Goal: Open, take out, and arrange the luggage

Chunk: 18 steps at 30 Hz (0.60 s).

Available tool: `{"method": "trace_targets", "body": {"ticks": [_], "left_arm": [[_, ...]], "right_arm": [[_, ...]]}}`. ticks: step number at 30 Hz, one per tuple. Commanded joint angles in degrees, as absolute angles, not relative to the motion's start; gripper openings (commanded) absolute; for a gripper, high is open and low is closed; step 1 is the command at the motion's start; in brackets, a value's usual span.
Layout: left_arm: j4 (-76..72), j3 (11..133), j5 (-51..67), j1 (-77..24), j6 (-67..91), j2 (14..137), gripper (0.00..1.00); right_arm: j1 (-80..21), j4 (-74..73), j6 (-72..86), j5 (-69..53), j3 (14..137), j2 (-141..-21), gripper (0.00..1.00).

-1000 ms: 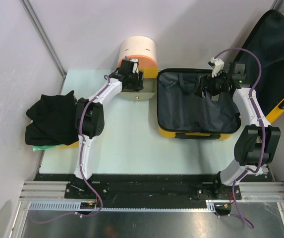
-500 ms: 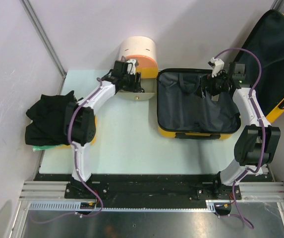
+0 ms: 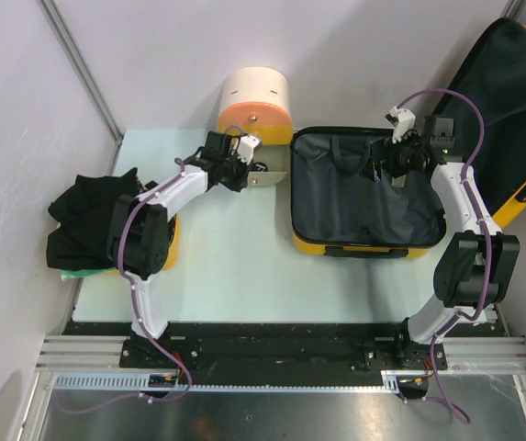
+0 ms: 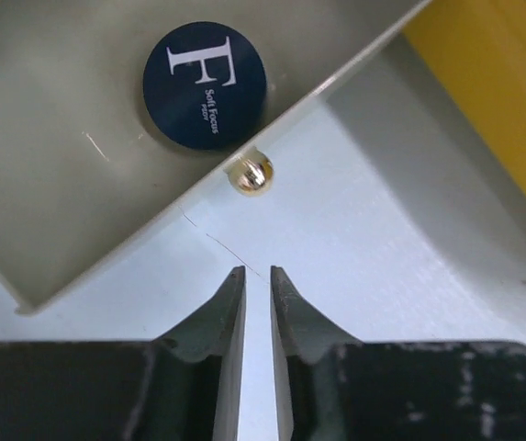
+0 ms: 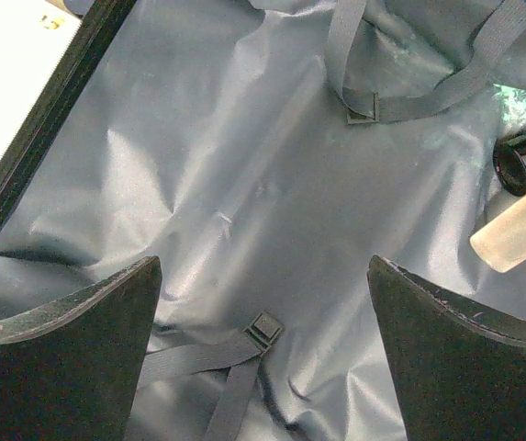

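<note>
**Suitcase lies open, two grippers hold nothing**

The luggage (image 3: pixel 310 244) lies flat and open on the tabletop (image 3: pixel 235 266), at the middle right of the top view. Its yellow edge goes round a dark gray lining. Its big lid (image 3: pixel 510 101) stands up at the upper right corner of the picture.

The right gripper (image 5: pixel 263 276) hangs over the lining inside the luggage. Its two fingers are spread as wide as they go, and nothing is between them. In the right wrist view, gray straps with a small buckle (image 5: pixel 264 326) lie on the lining. A little clear bottle with a dark cap (image 5: pixel 520 225) lies on the lining at the right side of that picture.

The left gripper (image 4: pixel 252 274) is at the upper middle of the top view, left of the luggage. Its fingers are almost closed, with only a thin gap, and they hold nothing. Just past the tips is a small gold knob (image 4: pixel 251 173) on the edge of a beige box (image 4: pixel 70 184). A round blue compact (image 4: pixel 205 84) with a white F sits in the box.

A cream and orange round tub (image 3: pixel 255 103) lies behind the box. A pile of black clothes (image 3: pixel 93 225) sits at the left edge of the tabletop.
</note>
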State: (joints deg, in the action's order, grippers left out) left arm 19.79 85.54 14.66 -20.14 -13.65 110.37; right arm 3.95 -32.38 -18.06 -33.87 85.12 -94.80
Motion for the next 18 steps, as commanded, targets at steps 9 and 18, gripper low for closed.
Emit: {"method": "trace_targets", "body": {"ticks": [9, 18], "left_arm": [[9.15, 101.6, 7.74, -20.65, -19.51, 124.8, 0.15], [-3.15, 104.15, 4.4, -20.65, -21.36, 129.46, 0.15]], "right_arm": [[3.25, -31.47, -17.4, -32.26, 84.81, -92.46, 1.0], [3.08, -31.11, -17.49, -31.47, 84.81, -93.42, 1.0]]}}
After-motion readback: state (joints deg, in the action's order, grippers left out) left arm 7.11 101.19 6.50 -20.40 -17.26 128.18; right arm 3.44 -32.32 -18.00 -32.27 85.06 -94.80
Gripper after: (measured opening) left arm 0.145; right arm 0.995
